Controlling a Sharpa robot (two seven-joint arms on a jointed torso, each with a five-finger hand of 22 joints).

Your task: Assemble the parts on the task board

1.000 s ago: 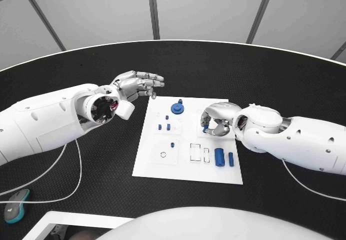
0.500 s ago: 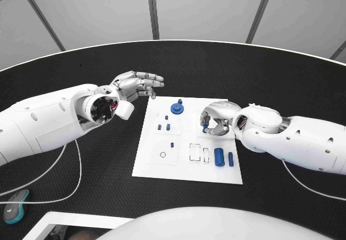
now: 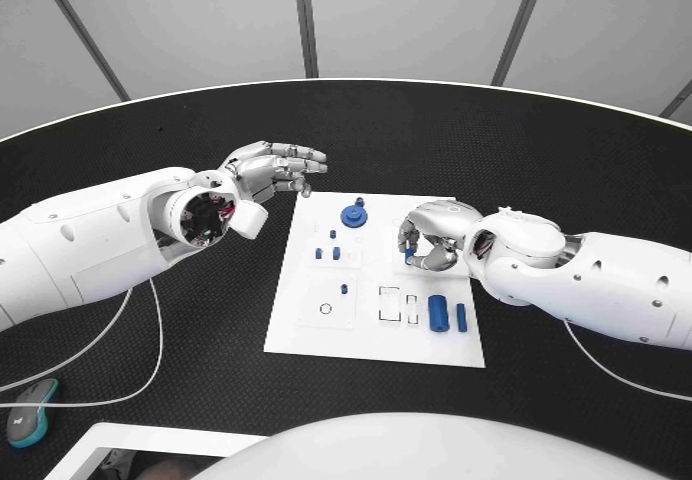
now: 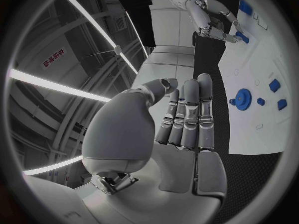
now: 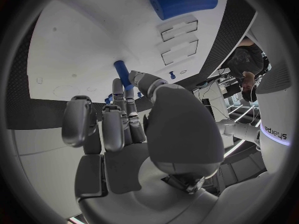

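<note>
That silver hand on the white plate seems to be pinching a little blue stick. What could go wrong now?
The blue peg sits only at the right hand's fingertips, so it might slip or tilt. That hand hangs low over the task board, near the blue gear and other small pieces, and could knock them.

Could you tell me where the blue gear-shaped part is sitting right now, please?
In the head view, the blue gear-shaped part stands near the task board's far edge, between the left hand and the right hand.

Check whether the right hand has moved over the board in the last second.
Yes, slightly: the right hand has shifted toward the far edge of the task board, closer to the blue gear.
</note>
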